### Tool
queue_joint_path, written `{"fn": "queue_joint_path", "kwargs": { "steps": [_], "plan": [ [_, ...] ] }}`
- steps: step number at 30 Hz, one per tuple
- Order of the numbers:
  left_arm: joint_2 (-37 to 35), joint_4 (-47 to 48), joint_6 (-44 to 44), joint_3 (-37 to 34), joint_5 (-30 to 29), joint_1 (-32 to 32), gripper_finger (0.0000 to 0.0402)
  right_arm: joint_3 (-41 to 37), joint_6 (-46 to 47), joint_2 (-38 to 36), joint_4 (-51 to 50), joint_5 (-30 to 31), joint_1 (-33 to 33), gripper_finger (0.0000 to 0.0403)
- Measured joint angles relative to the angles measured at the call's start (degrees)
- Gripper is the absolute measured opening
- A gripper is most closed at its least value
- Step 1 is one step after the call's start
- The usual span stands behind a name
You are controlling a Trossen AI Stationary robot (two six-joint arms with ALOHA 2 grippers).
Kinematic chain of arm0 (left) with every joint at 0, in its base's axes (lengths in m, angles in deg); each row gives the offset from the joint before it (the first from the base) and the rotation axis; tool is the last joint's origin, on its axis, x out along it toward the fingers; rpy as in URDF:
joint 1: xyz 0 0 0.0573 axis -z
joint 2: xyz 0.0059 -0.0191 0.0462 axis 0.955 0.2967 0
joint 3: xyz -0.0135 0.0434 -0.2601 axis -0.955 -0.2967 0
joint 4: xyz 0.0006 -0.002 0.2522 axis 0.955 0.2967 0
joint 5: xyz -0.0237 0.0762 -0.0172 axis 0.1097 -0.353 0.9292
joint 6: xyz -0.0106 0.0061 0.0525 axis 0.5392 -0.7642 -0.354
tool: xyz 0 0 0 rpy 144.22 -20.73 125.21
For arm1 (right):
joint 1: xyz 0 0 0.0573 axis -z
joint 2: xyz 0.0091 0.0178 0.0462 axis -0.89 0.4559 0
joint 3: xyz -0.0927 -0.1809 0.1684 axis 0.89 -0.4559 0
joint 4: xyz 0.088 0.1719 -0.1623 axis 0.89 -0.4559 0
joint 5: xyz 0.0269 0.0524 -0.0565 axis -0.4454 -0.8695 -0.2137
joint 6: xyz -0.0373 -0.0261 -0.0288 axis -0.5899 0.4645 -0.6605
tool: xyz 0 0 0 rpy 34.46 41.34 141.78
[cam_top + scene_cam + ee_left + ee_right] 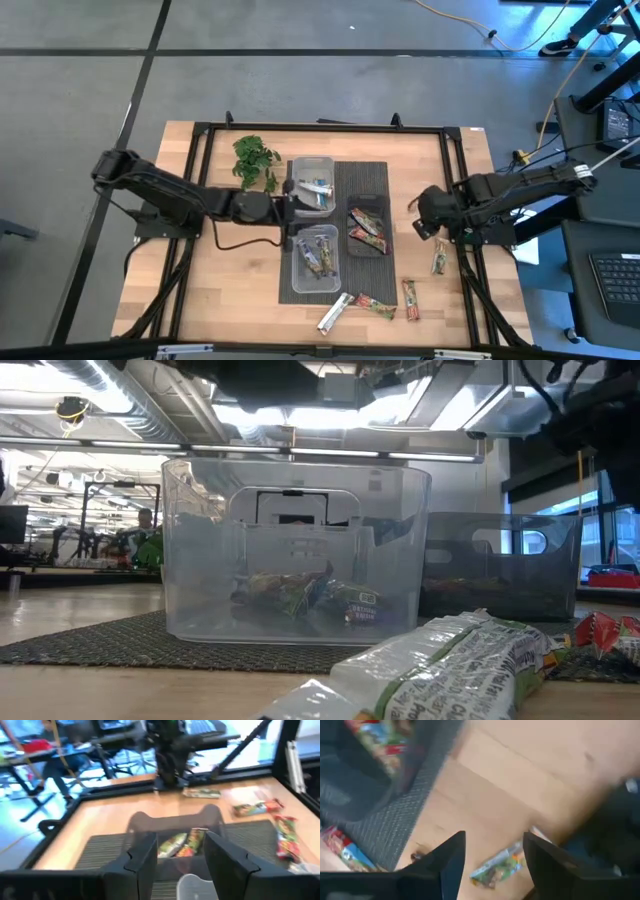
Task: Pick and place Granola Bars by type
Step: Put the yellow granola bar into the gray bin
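Observation:
Several wrapped granola bars lie sorted in three tubs on a dark mat: blue ones in the far clear tub (312,182), green-silver ones in the near clear tub (316,262), red ones in the dark tub (367,230). Loose bars lie flat on the wood: a green one (438,260), a red one (410,299), a red-green one (376,306) and a silver one (335,312). My left gripper (290,208) is open and empty between the two clear tubs, facing the dark tub (175,827). My right gripper (422,222) is open and empty, above the green bar (500,867).
A leafy green sprig (255,160) lies on the wood just left of the far clear tub. A black frame (320,128) runs around the table. In the low view the silver bar (440,670) lies in front of the near clear tub (295,550). Bare wood shows on the left.

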Motion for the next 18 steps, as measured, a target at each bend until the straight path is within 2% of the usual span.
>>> {"fn": "queue_joint_path", "kwargs": {
  "steps": [2, 5, 10, 13, 15, 18],
  "plan": [
    [-0.4, -1.8, 0.0, -0.6, -1.3, 0.0, 0.0152, 0.0, 4.2, 0.0, -0.8, -0.8, -0.8, 0.02],
    [-0.8, -2.4, 0.0, -0.7, -2.0, 0.0, 0.0152, 0.0, 5.0, 0.0, -0.3, -1.4, -1.9, 0.02],
    [-0.8, -2.3, 0.0, -0.7, -2.2, 0.0, 0.0152, 0.0, -0.9, 0.1, 0.0, -1.4, -2.6, 0.02],
    [-0.8, -2.3, 0.0, -0.7, -2.2, 0.0, 0.0152, 0.0, -6.1, 0.1, 0.1, 1.0, -2.6, 0.02],
    [-0.8, -2.2, 0.0, -0.7, -2.2, 0.0, 0.0152, 0.0, -6.2, 0.1, 0.1, 1.4, -2.6, 0.02],
    [-0.8, -2.2, 0.0, -0.7, -2.2, 0.0, 0.0152, 0.0, -1.9, 0.1, 0.2, -3.7, -2.6, 0.02]
  ]
}}
